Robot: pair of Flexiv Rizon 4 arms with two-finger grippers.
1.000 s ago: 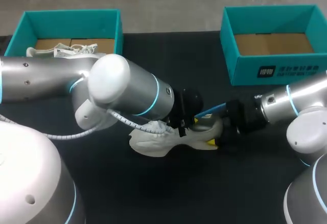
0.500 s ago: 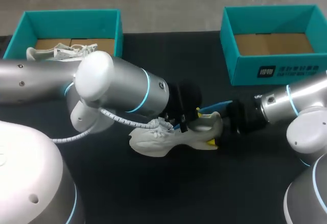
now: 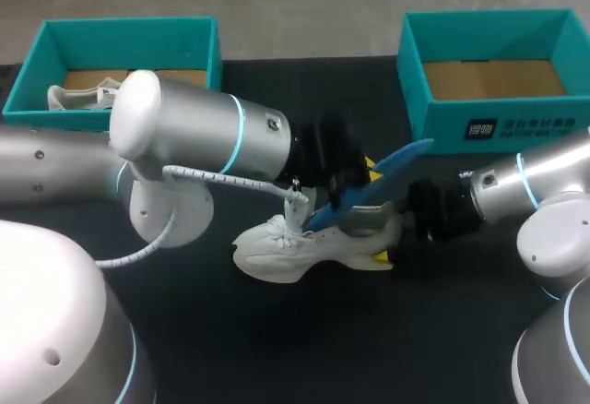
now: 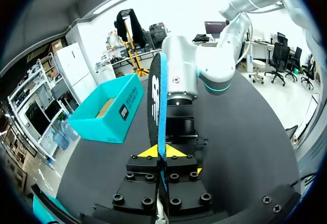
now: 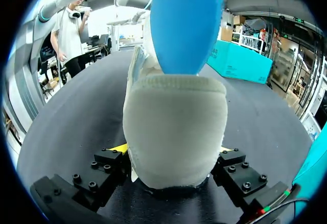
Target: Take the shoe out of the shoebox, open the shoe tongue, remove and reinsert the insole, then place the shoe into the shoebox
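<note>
L tool (image 4: pixel 162 152) clamped on blue insole (image 3: pixel 376 181), angled up from shoe (image 3: pixel 295 252); R tool (image 5: pixel 171 151) clamped on shoe's heel.

White shoe (image 3: pixel 309 249) mid-table, heel at right gripper (image 3: pixel 391 249), probably clamped; left gripper (image 3: pixel 359 177) holds blue insole (image 3: pixel 395 166) angled upward.

Right-hand shoebox (image 3: pixel 553 113): small black printed label (image 3: pixel 479 129) on its front wall, characters too small to read. Blue insole (image 4: pixel 162 106): white lettering (image 4: pixel 155 83) on its black top side, seen nearly edge-on, unreadable. Nothing else legible.
</note>
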